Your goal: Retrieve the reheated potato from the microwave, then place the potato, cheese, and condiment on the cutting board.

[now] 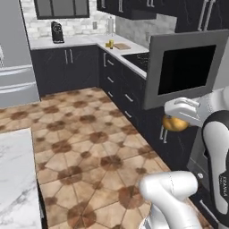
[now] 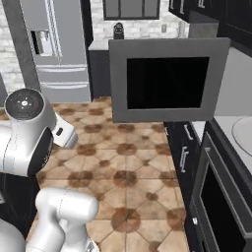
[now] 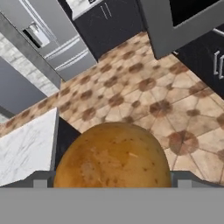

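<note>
The white two-finger gripper [image 1: 178,120] is clasping the roundish golden-brown potato [image 1: 175,123], which is sitting between its widely spread fingers.

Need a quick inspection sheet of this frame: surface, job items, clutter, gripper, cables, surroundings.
Surface: far counter, pale top, beyond the tiled floor.
Job's things: potato sits between the fingers, off any surface; microwave door hangs open; cutting board lies on the far counter with a small yellow item beside it, too small to tell cheese from bottle.
Clutter: dark appliance on the far counter.
Gripper: gripper closed around the potato, jaws wide.
Cables: nothing seen.
Surroundings: steel fridge, dark cabinets, marble island at near left.
</note>
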Tool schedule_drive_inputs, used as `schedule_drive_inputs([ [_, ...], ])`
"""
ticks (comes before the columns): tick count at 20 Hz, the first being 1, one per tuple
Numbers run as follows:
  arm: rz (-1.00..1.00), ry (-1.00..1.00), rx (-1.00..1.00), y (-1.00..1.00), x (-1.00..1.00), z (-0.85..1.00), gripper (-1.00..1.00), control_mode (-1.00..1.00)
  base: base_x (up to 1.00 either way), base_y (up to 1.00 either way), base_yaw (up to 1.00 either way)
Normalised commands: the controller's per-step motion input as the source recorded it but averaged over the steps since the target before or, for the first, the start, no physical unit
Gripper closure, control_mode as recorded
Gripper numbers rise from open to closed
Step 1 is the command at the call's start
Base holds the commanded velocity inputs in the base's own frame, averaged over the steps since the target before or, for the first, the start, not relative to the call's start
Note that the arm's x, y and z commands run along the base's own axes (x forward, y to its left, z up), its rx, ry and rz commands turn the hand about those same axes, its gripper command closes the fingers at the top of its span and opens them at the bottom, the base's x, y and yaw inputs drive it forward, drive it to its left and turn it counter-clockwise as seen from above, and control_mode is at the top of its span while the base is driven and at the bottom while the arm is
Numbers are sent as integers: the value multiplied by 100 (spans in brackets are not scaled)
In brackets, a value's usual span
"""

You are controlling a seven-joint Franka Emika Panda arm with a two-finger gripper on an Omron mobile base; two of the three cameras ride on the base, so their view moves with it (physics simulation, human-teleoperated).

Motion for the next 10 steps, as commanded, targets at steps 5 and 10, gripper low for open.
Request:
schedule_drive_inputs([
  [5, 0, 0, 0, 0, 0, 0, 100, 100, 35, 60, 4],
  [10, 0, 0, 0, 0, 0, 0, 100, 100, 53, 63, 0],
])
